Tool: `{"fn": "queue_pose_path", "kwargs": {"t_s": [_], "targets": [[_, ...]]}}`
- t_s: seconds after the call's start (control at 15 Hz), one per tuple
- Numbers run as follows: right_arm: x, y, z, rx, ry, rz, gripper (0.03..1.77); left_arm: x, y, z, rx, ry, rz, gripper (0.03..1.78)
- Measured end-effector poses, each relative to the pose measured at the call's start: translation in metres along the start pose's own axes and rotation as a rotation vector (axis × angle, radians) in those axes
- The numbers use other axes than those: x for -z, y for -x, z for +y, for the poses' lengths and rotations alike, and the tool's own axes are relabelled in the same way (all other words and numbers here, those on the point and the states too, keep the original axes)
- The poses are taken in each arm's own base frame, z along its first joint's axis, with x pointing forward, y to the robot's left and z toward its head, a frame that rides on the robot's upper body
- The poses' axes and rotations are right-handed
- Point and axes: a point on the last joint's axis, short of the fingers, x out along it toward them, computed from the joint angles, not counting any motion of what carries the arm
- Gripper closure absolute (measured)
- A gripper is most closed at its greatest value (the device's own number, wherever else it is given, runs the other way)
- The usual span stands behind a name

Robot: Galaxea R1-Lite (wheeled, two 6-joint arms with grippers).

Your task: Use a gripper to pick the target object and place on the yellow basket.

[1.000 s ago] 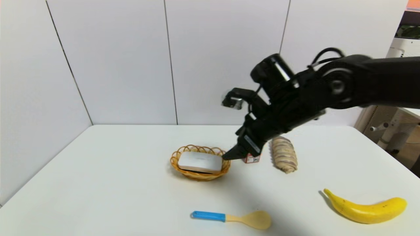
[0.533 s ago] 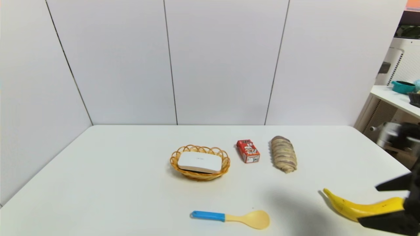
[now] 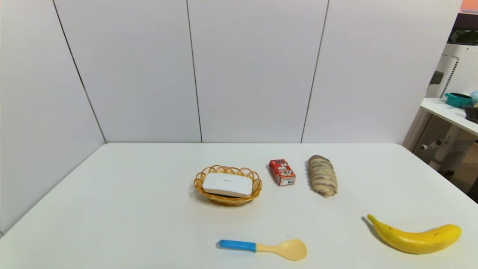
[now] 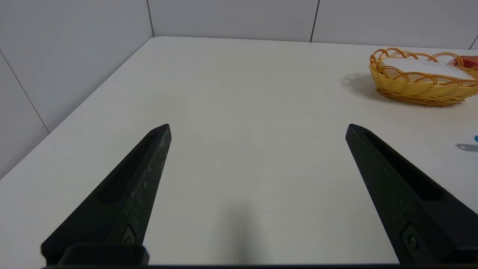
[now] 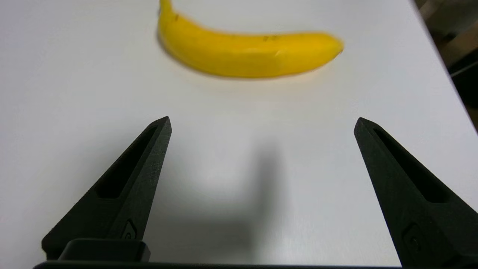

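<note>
Target object (image 3: 227,185) sits in yellow basket (image 3: 227,200) mid-table; left gripper (image 4: 257,129) & right gripper (image 5: 261,121) jaws spread over bare table.

No readable text anywhere. The white slab (image 3: 227,184) in the yellow basket (image 3: 226,200) carries a faint grey mark near the middle of its top face, too small to make out in the head view or the left wrist view. The small red carton (image 3: 282,172) beside the basket has white and dark printed graphics on its top and end face, but no letters or numbers resolve.
</note>
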Motion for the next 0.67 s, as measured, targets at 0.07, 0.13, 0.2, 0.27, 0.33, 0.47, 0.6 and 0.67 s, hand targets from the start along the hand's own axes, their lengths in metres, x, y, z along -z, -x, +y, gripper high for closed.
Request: {"fn": "queue_pose_path", "kwargs": {"t_s": [0.07,0.13,0.2,0.27,0.33,0.47,0.6,0.67], "targets": [[0.008,0.002,0.001,-0.004,-0.031,-0.135,0.11,0.0,0.0,0.0,0.0,0.0,0.0,0.12],[0.011,0.007,0.002,-0.029,-0.052,-0.269,0.11,0.0,0.0,0.0,0.0,0.0,0.0,0.12],[0.015,0.011,0.003,-0.057,-0.062,-0.349,0.11,0.0,0.0,0.0,0.0,0.0,0.0,0.12],[0.02,0.013,0.004,-0.088,-0.072,-0.381,0.11,0.0,0.0,0.0,0.0,0.0,0.0,0.12],[0.023,0.014,0.005,-0.108,-0.1,-0.397,0.11,0.0,0.0,0.0,-0.001,0.0,0.0,0.12],[0.025,0.016,0.005,-0.11,-0.159,-0.422,0.11,0.0,0.0,0.0,0.0,0.0,0.0,0.12],[0.026,0.016,0.005,-0.106,-0.188,-0.435,0.11,0.0,0.0,0.0,-0.001,0.001,0.0,0.12],[0.026,0.017,0.005,-0.105,-0.189,-0.44,0.11,0.0,0.0,0.0,0.0,0.0,0.0,0.12]]}}
